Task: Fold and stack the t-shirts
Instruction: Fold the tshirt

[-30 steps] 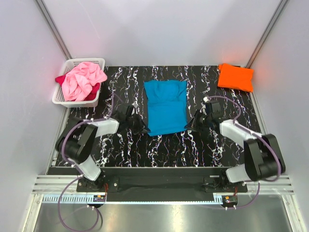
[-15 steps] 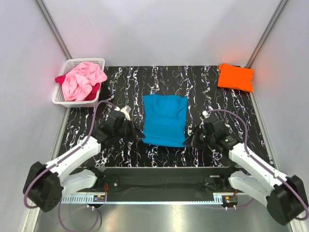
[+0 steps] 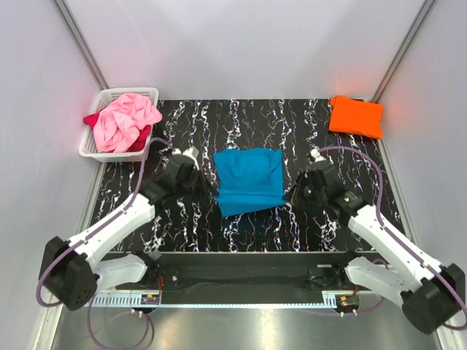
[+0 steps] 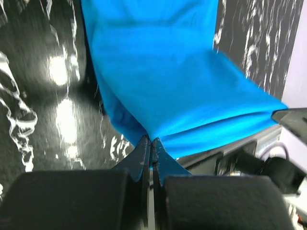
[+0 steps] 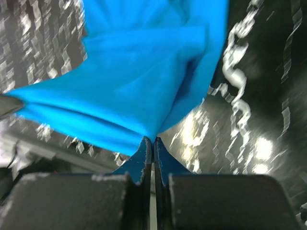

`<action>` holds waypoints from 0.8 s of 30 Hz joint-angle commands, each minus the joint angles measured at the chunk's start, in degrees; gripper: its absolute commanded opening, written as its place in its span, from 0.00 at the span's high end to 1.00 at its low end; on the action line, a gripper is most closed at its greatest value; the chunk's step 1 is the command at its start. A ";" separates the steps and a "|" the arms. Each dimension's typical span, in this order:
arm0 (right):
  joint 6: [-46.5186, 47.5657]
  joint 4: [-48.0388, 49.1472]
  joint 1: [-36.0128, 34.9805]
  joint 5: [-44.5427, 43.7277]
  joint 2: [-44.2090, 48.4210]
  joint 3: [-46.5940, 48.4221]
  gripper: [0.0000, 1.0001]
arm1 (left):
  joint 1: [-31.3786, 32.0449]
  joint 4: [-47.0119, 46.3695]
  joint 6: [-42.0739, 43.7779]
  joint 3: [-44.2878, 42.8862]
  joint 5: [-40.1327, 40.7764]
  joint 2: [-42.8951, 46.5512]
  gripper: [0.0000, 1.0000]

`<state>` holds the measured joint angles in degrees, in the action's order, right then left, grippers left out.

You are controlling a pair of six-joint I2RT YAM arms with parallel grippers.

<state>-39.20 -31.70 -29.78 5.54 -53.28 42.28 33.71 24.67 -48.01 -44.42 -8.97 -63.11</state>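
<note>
Turquoise t-shirt (image 3: pixel 249 179): near corners pinched by left gripper (image 4: pixel 151 143) at 9 o'clock, right gripper (image 5: pixel 153 143) at 3; long axis toward 12.

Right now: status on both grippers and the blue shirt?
Left gripper shut on turquoise t-shirt, near-left corner. Right gripper shut on near-right corner. Near edge raised off the table. Nothing lying on the shirt.

The tabletop (image 3: pixel 255 120) lies open behind the turquoise shirt (image 3: pixel 249 179); basket (image 3: pixel 135 91) blocks far-left corner, orange shirt (image 3: pixel 355 117) far-right.
</note>
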 commanded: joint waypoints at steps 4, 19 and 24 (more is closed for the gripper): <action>8.43 4.61 0.42 -14.15 -11.04 7.89 1.00 | -0.76 3.28 3.27 -13.22 11.43 -9.38 1.00; 17.40 16.41 12.99 -5.63 -46.54 35.65 1.00 | -7.52 4.60 6.79 -34.40 14.07 -34.95 1.00; 18.72 17.55 13.96 -1.77 -55.17 43.40 1.00 | -10.33 5.92 8.10 -41.86 14.60 -40.59 1.00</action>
<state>-23.57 -16.73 -17.58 3.46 -105.36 80.62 25.71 27.79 -42.81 -81.28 1.58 -102.24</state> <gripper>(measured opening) 0.018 0.013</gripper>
